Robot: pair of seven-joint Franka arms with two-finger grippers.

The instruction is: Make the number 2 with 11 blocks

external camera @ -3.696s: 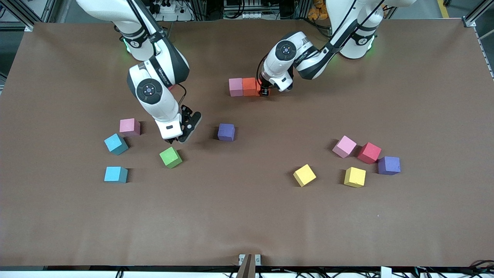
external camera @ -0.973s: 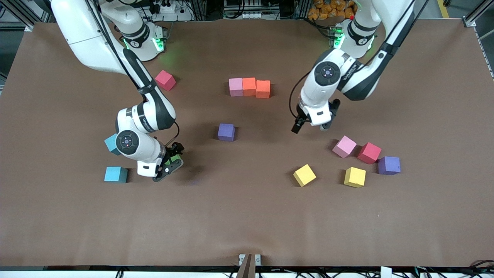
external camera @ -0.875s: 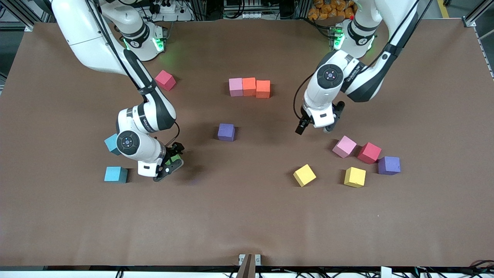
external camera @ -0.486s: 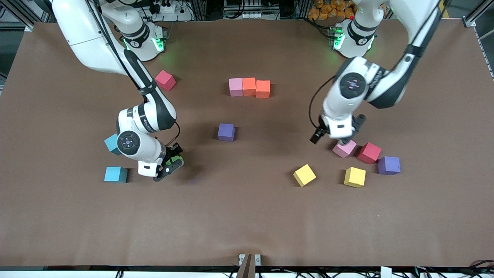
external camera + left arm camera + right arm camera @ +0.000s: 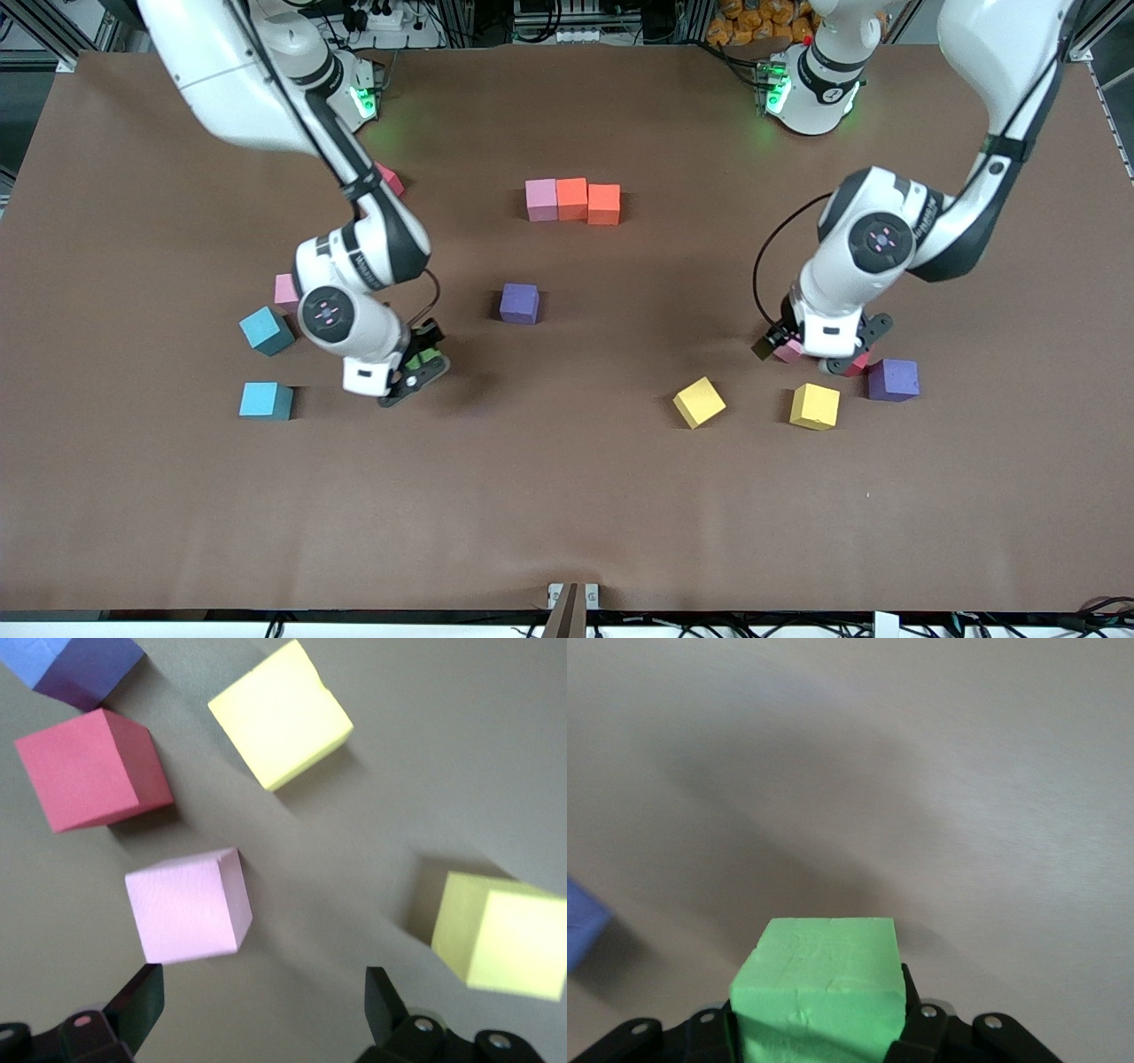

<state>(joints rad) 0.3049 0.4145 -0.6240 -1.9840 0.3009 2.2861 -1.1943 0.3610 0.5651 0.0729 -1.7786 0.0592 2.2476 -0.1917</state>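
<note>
A: Where's the right gripper (image 5: pixel 416 368)?
B: Left of frame centre, clenched on the green foam cube (image 5: pixel 819 988).
A: The left gripper (image 5: pixel 257 1014)?
B: Spread wide over the pink foam cube (image 5: pixel 186 904), right of centre.
A: The row of three foam cubes (image 5: pixel 572 200)?
B: Upper middle, touching.

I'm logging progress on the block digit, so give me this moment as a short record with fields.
built so far: row of three blocks, pink, orange, orange, touching
right gripper: shut on the green block, lifted off the table
left gripper: open, high over the pink block
beside the pink block: red block, two yellow blocks, purple block
loose elsewhere: purple block mid-table; two light blue blocks toward the right arm's end
</note>
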